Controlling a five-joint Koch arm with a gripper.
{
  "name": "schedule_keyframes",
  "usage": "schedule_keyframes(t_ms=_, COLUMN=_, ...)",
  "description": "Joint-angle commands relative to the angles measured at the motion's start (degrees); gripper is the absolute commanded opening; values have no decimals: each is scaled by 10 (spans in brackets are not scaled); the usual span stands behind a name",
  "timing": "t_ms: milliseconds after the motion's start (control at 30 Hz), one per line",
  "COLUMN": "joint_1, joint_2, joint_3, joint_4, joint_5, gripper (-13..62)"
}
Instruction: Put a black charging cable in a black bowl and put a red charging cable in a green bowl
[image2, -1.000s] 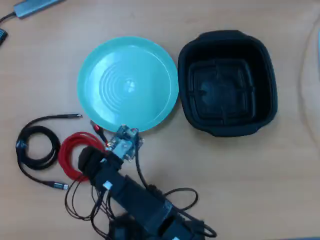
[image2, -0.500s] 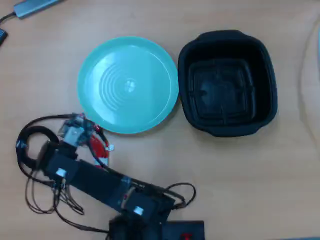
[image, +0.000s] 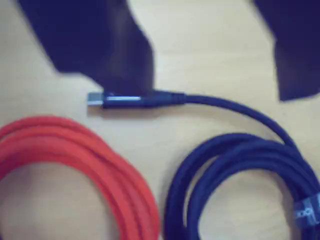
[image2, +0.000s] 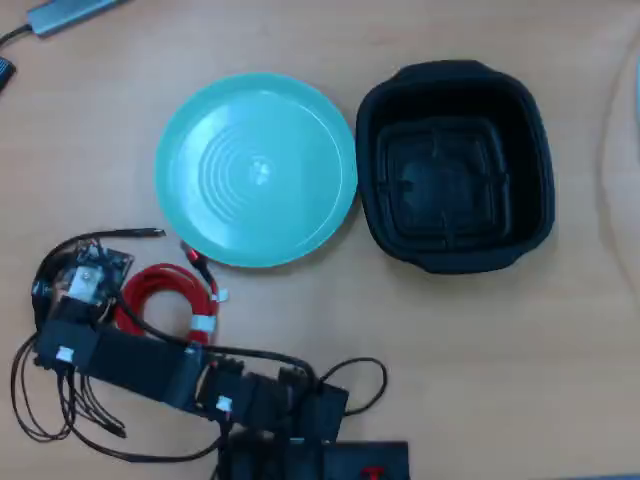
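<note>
In the wrist view my gripper (image: 212, 90) is open, its two dark fingers (image: 105, 50) spread wide just above the table. The black charging cable (image: 240, 170) lies coiled below them, its metal-tipped plug (image: 120, 99) under the left finger. The red charging cable (image: 85, 155) is coiled to its left. From overhead, the gripper (image2: 98, 258) hovers over the black charging cable (image2: 130, 235), hiding most of the coil. The red charging cable (image2: 165, 290) lies just right of it. Both the green bowl (image2: 300, 130) and the black bowl (image2: 455, 165) are empty.
The arm (image2: 150, 365) stretches from its base (image2: 310, 455) at the bottom edge toward the left, trailing thin black wires (image2: 60, 420). A grey device (image2: 70, 12) lies at the top left corner. The two bowls stand side by side, nearly touching.
The arm has swung left, from above the red cable to above the black cable. The red coil is now uncovered. Neither cable nor bowl has moved.
</note>
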Motion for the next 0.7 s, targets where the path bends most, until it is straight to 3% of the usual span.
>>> schedule_keyframes(t_ms=0, joint_1=-12, joint_2=-9, joint_3=-66, joint_4=3, joint_5=36, gripper=244)
schedule_keyframes(t_ms=667, joint_1=2, joint_2=-116, joint_3=-111, joint_4=-15, joint_5=273, gripper=244)
